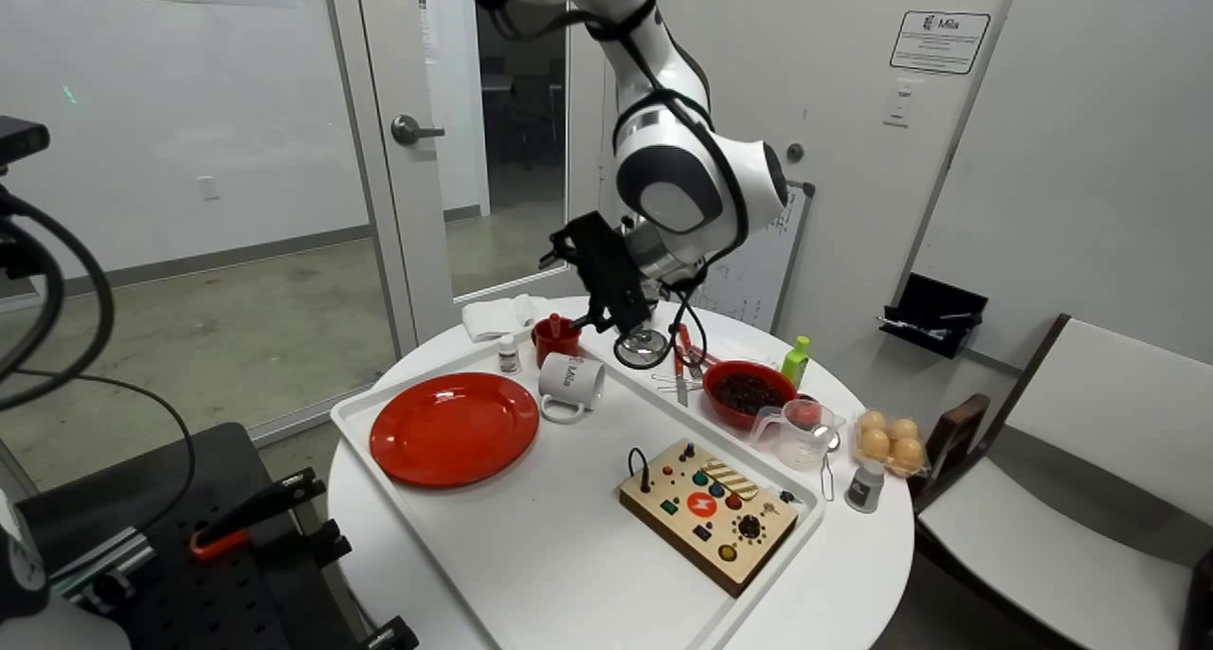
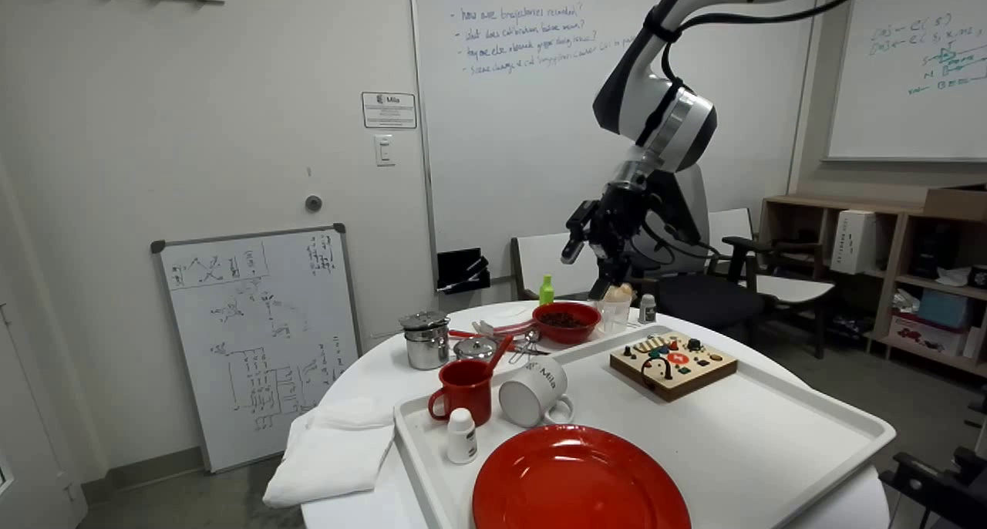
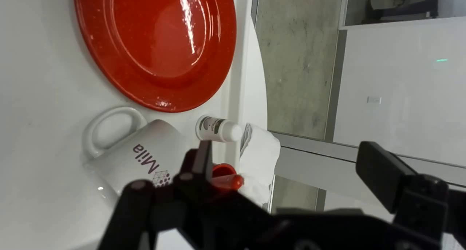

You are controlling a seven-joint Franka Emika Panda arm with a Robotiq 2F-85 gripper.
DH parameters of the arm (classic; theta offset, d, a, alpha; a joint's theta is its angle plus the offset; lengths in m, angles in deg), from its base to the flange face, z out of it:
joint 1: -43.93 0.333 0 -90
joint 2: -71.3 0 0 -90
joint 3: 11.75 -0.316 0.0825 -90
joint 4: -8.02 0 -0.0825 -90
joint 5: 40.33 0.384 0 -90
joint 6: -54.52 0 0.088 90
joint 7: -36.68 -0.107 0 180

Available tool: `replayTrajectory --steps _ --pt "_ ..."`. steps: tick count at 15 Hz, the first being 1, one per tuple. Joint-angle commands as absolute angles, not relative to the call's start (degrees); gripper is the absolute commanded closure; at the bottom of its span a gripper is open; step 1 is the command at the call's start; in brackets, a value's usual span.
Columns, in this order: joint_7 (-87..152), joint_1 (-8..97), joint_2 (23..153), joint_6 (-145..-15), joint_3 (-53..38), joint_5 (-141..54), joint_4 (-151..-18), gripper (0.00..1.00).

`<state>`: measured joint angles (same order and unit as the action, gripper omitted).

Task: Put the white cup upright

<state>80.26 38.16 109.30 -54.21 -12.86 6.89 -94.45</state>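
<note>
A red plate [image 1: 455, 430] and a button box [image 1: 706, 519] share a tray [image 1: 535, 546].

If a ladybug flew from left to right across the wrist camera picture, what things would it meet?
White cup → little white bottle → white cloth → wall outlet → green mark.

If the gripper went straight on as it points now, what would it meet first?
Likely the small white labelled bottle; depth is unclear, so the gripper might first clip the tipped-over white handled cup.
</note>
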Motion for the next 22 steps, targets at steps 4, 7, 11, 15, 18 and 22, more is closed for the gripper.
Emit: replayTrajectory --steps 4,7,11,15,18,22 --pt "75.1 35.4 124.2 -50.0 -15.0 5.1 -75.9 0.00" --pt "71.7 35.3 128.8 -49.1 -15.6 4.3 -69.9 0.00" --pt "66.9 35.3 134.4 -49.0 -16.1 3.0 -63.5 0.00" --pt "62.9 34.9 138.9 -48.8 -17.0 1.1 -58.3 0.00" --pt "61.0 34.7 141.8 -48.6 -17.8 0.0 -54.9 0.00" --pt "59.4 34.4 145.0 -47.7 -19.1 -1.5 -50.7 0.00"
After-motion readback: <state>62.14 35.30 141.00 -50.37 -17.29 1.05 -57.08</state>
